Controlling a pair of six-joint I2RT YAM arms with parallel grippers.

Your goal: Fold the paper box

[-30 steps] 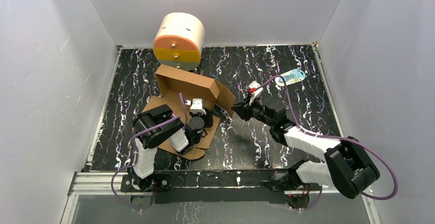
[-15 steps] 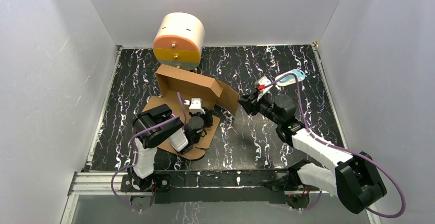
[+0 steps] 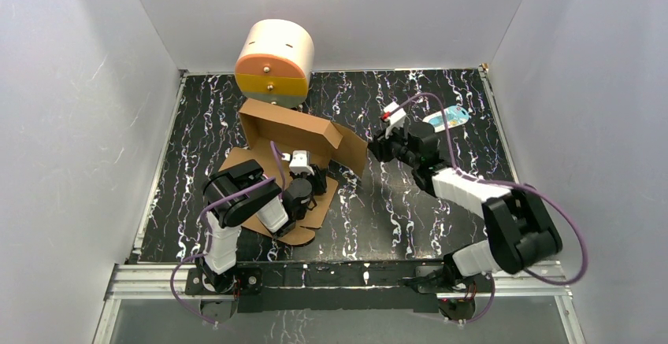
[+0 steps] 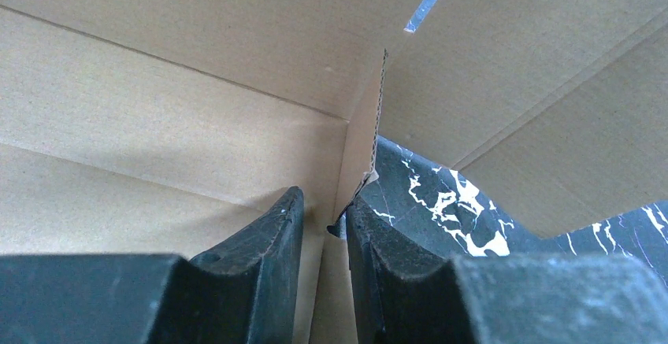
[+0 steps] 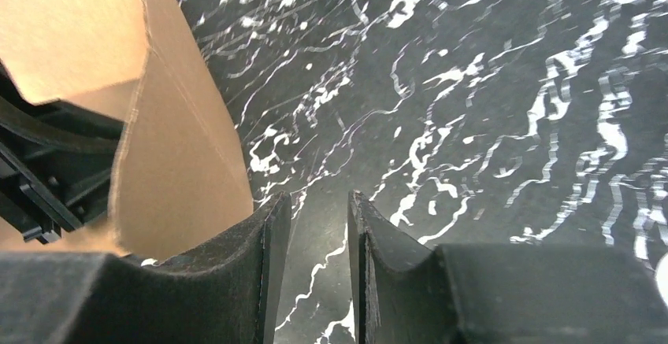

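The paper box is brown corrugated cardboard, half raised left of centre, with its back wall and right side flap standing and its front panel flat on the table. My left gripper is inside it. In the left wrist view its jaws are nearly closed on the lower edge of an upright cardboard wall at an inner corner. My right gripper sits just off the right flap's outer end. Its jaws are open with only black table between them, and the flap stands beside its left finger.
A round cream drum with orange and yellow drawers stands right behind the box. A small blue-and-white item lies at the back right. The table is black with white marbling, and grey walls enclose it on three sides.
My right gripper has opened, come off the right flap's end and shifted slightly toward the back as its arm swung in. The left gripper stays in place on the cardboard.
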